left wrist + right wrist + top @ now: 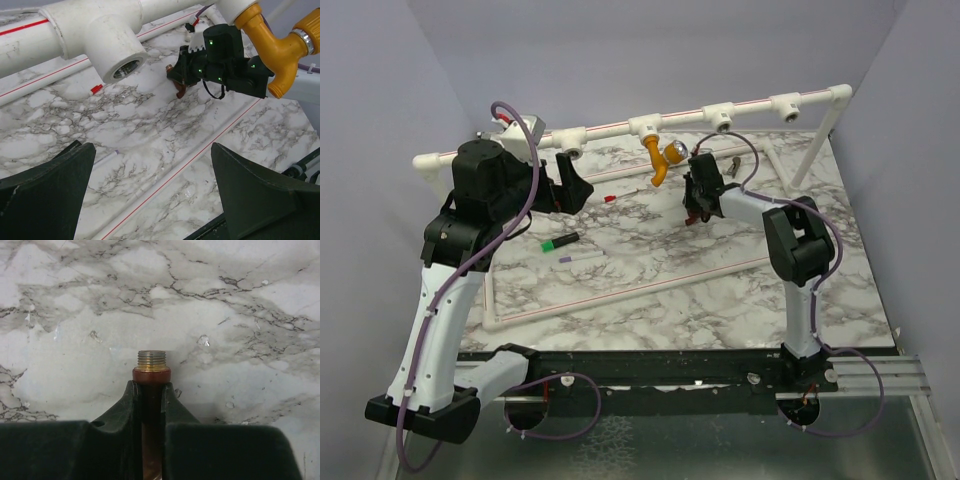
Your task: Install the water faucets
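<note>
While the right gripper (151, 389) clamps the reddish-brown faucet (151, 374) over the marble table (720, 290), threaded end poking past its fingertips, the left gripper (152, 155) gapes wide before 1 T-fitting (112, 47). Farther back, the orange-yellow faucet (661, 160) hangs from the white pipe (610, 128).

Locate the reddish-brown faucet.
Right wrist view: the reddish-brown faucet is clamped in the right end effector, over the marble table, just right of the orange faucet.

One yellow faucet (661, 158), one brown faucet (151, 375)
</note>
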Tool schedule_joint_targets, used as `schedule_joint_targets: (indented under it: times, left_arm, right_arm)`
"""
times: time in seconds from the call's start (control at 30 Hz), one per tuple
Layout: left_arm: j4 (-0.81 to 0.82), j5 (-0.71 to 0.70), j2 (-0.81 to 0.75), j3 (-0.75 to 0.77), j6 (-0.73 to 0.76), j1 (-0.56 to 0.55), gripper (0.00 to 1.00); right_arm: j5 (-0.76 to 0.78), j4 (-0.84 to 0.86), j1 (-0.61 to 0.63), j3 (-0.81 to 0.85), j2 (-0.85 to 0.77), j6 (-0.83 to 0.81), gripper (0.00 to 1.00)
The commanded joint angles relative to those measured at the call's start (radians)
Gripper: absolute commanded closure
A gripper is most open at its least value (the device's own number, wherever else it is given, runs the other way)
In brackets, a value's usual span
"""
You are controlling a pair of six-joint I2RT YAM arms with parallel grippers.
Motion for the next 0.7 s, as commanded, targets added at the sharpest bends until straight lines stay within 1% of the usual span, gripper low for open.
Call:
schedule_joint_targets:
  times: [0.0,0.27,0.33,0.67]
  left_arm:
    - [-0.019,0.05,-0.021,-0.016,-0.002,0.002,0.01]
    - [-0.021,0.08,-0.023,-0.029,-0.029,0.002,0.01]
    - [-0.022,0.086,-0.028,-0.036,-0.038,0.002,0.01]
    - [-0.019,0.134,-0.029,-0.074,-0.106,0.002,0.01]
  right_arm:
    - [-0.054,-0.046,0.015,-0.08,-0.047,-0.022,1.0]
    - [-0.193,0.066,0.024,-0.231,-0.197,-0.046,1.0]
    - [-0.23,0.119,0.029,-0.277,-0.237,-0.05,1.0]
    - [-0.292,0.331,0.09,-0.495,-0.488,-0.055,1.0]
